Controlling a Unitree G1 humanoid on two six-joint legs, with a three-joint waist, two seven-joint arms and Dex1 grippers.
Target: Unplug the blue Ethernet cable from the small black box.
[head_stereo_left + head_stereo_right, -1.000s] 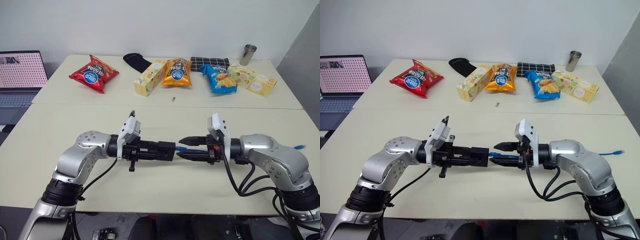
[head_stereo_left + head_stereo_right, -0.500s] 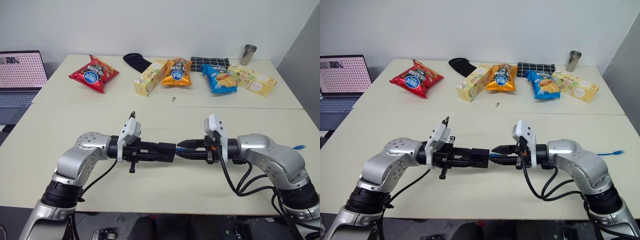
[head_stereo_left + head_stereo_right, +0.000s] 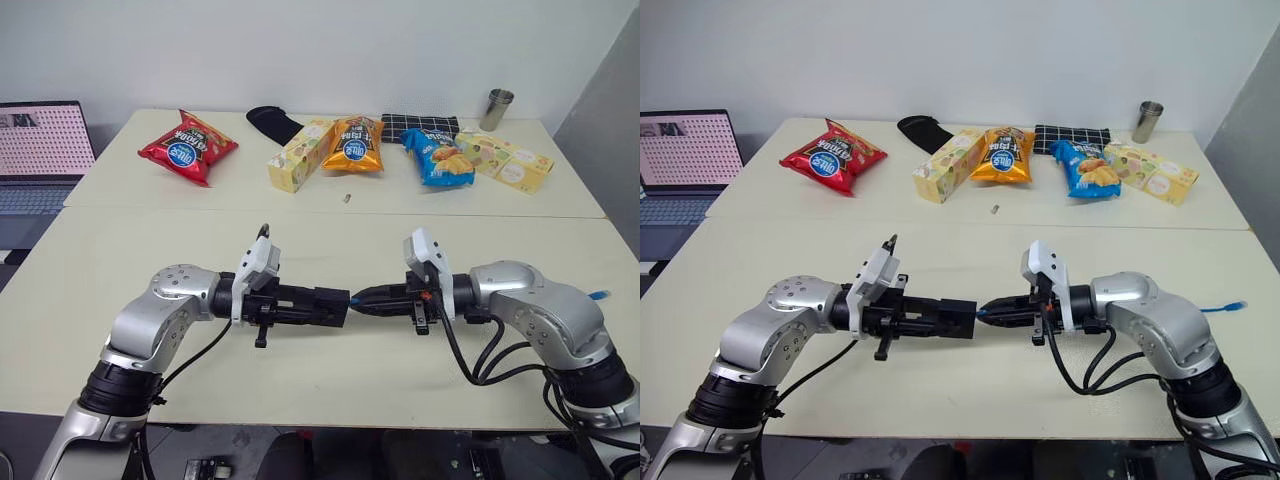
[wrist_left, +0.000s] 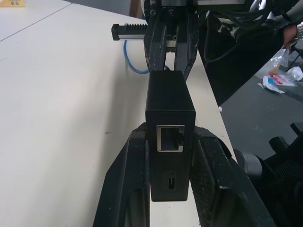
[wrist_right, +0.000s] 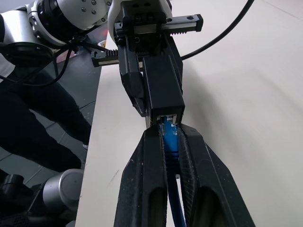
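Matte black plastic, the small black box (image 3: 327,303) hangs above the middle of the near surface (image 3: 330,240), clamped end-on in the left gripper (image 3: 300,304). It looks light, rigid and smooth-sided, so it could slip if tugged hard. The blue Ethernet cable (image 5: 169,142) is thin and limp, while its plug is stiff (with, presumably, a brittle latch tab). The plug sits in the box's right-hand port. The right gripper (image 5: 165,135) is clenched on the cable right behind the plug, probably the best hold. A metal cup (image 3: 497,109) stands at the far right; its contents cannot be seen.
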